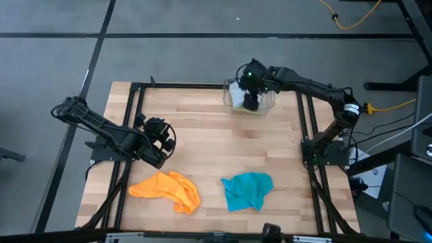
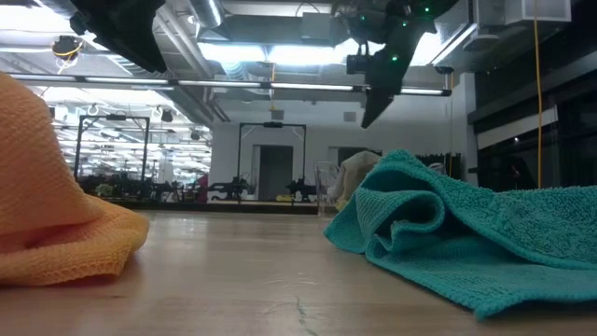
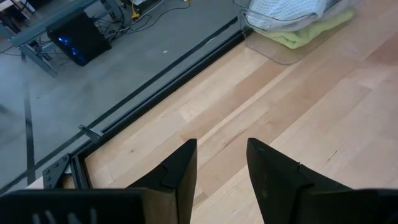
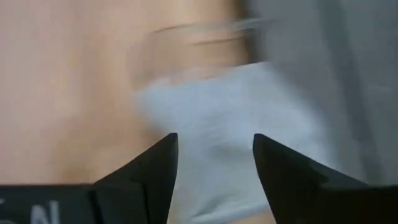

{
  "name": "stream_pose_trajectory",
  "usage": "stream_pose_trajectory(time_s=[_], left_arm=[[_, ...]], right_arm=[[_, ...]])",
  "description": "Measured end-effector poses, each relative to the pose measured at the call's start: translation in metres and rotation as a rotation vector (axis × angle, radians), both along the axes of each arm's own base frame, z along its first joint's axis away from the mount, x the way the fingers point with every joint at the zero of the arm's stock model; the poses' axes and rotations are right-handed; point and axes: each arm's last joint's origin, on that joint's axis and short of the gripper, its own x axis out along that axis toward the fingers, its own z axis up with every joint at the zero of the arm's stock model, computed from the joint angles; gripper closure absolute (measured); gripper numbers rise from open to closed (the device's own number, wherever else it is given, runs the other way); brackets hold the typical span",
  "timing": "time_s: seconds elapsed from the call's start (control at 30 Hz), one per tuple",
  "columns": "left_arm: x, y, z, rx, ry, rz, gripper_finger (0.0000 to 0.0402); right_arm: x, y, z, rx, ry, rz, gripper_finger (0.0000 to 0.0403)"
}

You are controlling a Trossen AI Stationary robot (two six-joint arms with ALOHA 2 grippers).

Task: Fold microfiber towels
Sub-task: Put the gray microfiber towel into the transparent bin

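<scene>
A crumpled orange towel and a crumpled teal towel lie on the table near its front edge; both also show in the low view, orange and teal. A grey-blue towel lies on a lime green towel inside the clear bin at the table's far edge. My right gripper is open and hovers above the bin, over the grey-blue towel. My left gripper is open and empty above the table's left part.
The wooden table has a black frame rail along its sides and far edge. Bare wood lies between the bin and the two towels at the front. Cables and equipment stand on the floor beyond the table.
</scene>
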Motion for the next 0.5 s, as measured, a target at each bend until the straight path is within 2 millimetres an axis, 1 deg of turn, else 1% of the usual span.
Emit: stream_pose_trajectory(time_s=[0.07,0.13,0.27,0.33,0.4,0.5], left_arm=[[0.000,0.000,0.000,0.000,0.000,0.000,0.0269],[0.000,0.000,0.000,0.000,0.000,0.000,0.0269],[0.000,0.000,0.000,0.000,0.000,0.000,0.0269],[0.000,0.000,0.000,0.000,-0.001,0.000,0.0269],[0.000,0.000,0.000,-0.001,-0.001,0.000,0.0269],[0.000,0.000,0.000,0.000,-0.001,0.001,0.0269]], right_arm=[[0.000,-0.006,0.000,-0.083,0.002,-0.069,0.0199],[-0.003,-0.009,-0.011,-0.057,0.036,-0.084,0.0205],[-0.005,-0.018,-0.047,0.058,0.073,-0.093,0.0218],[-0.002,-0.024,-0.067,0.088,0.091,-0.097,0.0224],[0.001,-0.028,-0.088,0.159,0.105,-0.081,0.0228],[0.007,-0.034,-0.110,0.236,0.115,-0.058,0.0230]])
